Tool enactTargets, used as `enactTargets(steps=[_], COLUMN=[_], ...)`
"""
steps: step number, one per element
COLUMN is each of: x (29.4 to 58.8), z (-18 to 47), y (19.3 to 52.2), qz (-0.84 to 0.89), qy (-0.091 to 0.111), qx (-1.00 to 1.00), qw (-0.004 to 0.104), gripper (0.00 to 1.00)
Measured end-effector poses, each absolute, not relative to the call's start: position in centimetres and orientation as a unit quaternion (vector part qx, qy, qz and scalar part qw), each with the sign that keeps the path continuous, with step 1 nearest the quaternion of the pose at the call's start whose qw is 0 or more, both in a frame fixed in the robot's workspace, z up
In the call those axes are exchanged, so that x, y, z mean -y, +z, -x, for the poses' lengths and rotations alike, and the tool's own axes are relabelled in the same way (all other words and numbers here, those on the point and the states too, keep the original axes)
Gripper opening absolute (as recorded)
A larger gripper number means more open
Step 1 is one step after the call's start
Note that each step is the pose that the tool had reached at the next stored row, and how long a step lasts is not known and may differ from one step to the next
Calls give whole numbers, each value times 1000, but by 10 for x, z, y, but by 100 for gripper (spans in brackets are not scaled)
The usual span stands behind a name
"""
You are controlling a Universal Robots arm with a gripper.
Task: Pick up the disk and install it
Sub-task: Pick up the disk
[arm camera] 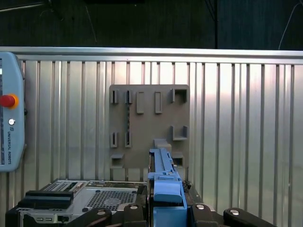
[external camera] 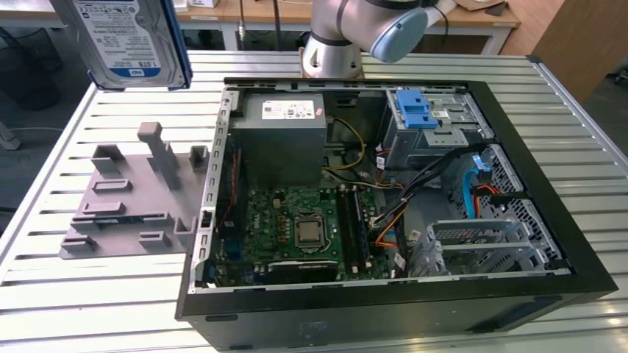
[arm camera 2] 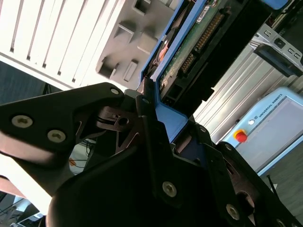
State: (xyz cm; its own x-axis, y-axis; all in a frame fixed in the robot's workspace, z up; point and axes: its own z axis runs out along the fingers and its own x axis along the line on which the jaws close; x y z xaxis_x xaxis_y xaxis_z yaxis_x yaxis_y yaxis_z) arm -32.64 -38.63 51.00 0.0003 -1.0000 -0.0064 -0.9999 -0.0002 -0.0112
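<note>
Claw [arm camera: 164,210] clamps the disk [external camera: 123,37] upright, long axis vertical.

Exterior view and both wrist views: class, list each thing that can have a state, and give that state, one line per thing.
disk, held upright, clear above the table, gripped at its blue rail.
gripper, shut on the disk.
computer case, lying on the table, side open.
grey holder, on the table, a memory stick in it.
</note>
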Motion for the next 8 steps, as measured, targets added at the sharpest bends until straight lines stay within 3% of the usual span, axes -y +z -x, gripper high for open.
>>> enactTargets(steps=[8], x=[386], z=[322], y=[510], qz=[707], qy=[-2], qx=[-707], qw=[6], gripper=[36])
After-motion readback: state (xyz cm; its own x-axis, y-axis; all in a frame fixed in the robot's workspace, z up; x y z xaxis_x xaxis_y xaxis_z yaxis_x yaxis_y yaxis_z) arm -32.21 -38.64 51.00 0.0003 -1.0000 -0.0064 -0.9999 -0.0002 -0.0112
